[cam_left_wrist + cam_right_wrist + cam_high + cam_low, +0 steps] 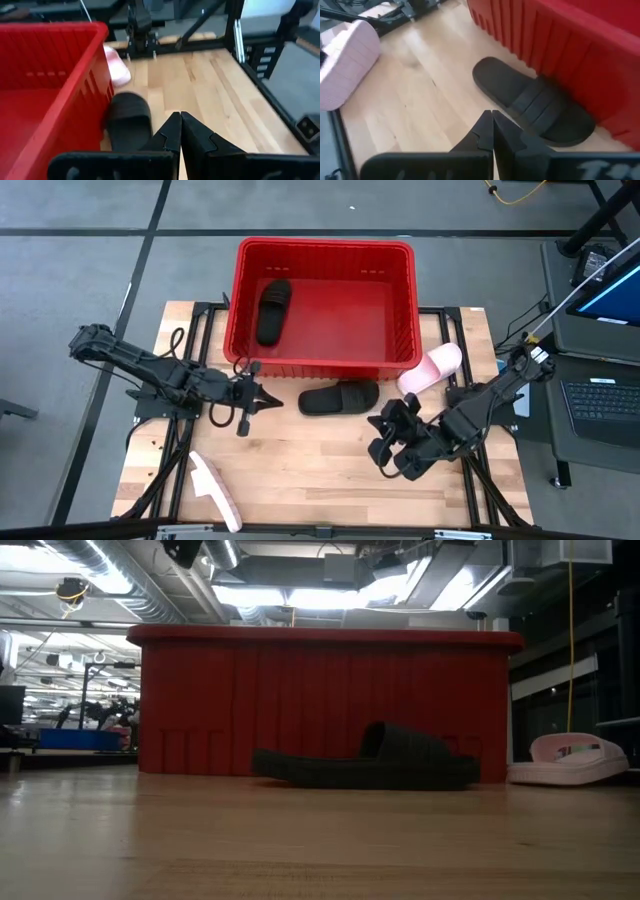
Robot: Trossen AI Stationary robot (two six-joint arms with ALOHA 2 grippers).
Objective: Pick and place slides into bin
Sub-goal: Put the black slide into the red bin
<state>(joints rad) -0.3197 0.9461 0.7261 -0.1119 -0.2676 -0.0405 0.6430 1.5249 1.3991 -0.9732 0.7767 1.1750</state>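
The red bin (325,248) stands at the table's far middle, with one black slide (272,310) lying on its floor at the left. A second black slide (340,397) lies flat on the table just in front of the bin and also shows in the low view (370,765). One pink slide (432,368) lies by the bin's near right corner. Another pink slide (215,490) lies at the near left. My left gripper (270,402) is shut and empty, left of the black slide. My right gripper (378,423) is shut and empty, near-right of it.
Bare wooden table lies between the two grippers and toward the near edge. Black frame rails run along the table's left and right sides. A laptop (605,395) sits beyond the table's right edge.
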